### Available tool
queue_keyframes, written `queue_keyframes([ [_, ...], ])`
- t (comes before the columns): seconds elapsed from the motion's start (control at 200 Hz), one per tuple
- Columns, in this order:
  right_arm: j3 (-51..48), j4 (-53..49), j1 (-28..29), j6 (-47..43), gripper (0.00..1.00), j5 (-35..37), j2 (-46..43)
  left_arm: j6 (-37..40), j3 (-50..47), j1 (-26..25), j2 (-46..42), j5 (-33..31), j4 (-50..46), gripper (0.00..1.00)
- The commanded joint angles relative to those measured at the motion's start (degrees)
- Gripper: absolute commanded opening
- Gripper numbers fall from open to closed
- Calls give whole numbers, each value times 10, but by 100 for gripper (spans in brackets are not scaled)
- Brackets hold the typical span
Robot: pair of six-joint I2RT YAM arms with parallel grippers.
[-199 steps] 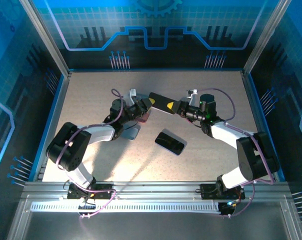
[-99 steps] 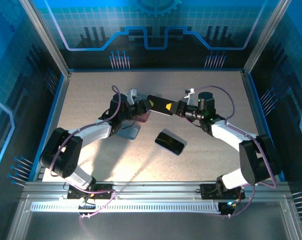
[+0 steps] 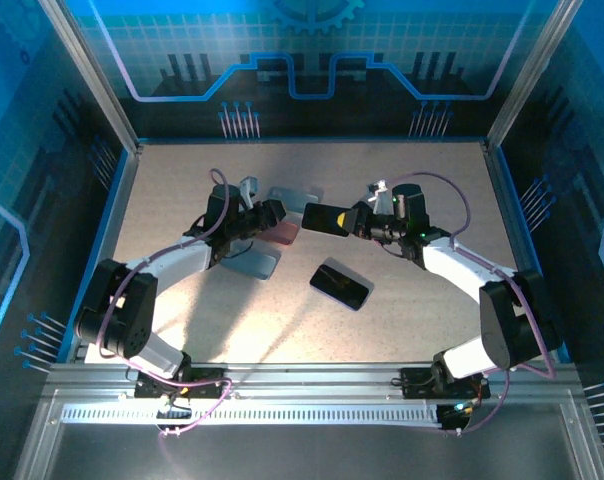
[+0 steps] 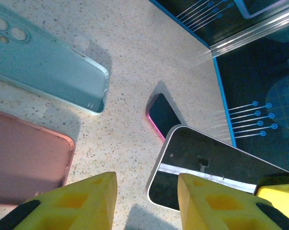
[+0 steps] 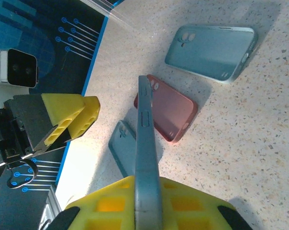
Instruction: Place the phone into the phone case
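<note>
While the right gripper (image 5: 145,201) clamps the slim, silver-edged black phone (image 5: 144,134) aloft near the soft pink case (image 5: 169,111), the left gripper (image 4: 144,206) gapes empty; likely rigid and slick, the phone suits gripping across its flat faces.

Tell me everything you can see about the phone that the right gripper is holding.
It is a slim phone with a pale grey, metal-looking frame, rounded corners and a dark glossy face that mirrors the lights. Small side buttons show along its thin edge. The right gripper clamps one end and holds it in the air above the speckled table. Its free end points toward the left gripper, which stands open and apart from it. Nothing else touches it.
</note>
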Motion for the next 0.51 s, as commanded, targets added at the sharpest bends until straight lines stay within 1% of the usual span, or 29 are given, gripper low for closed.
queue_keyframes([
  [0.0,29,-14,0,-20,0,7,-4,33,9,6,12,-17,-26,38],
  [0.12,29,-53,0,-41,0,23,-13,42,26,9,43,-22,-40,38],
  [0.14,46,-62,0,-45,0,27,-15,45,29,9,50,-21,-42,38],
  [0.26,54,-100,0,-67,0,43,-24,62,63,9,92,-20,-74,37],
  [0.5,52,-123,-7,-80,0,42,-35,89,145,7,175,-17,-154,34],
])
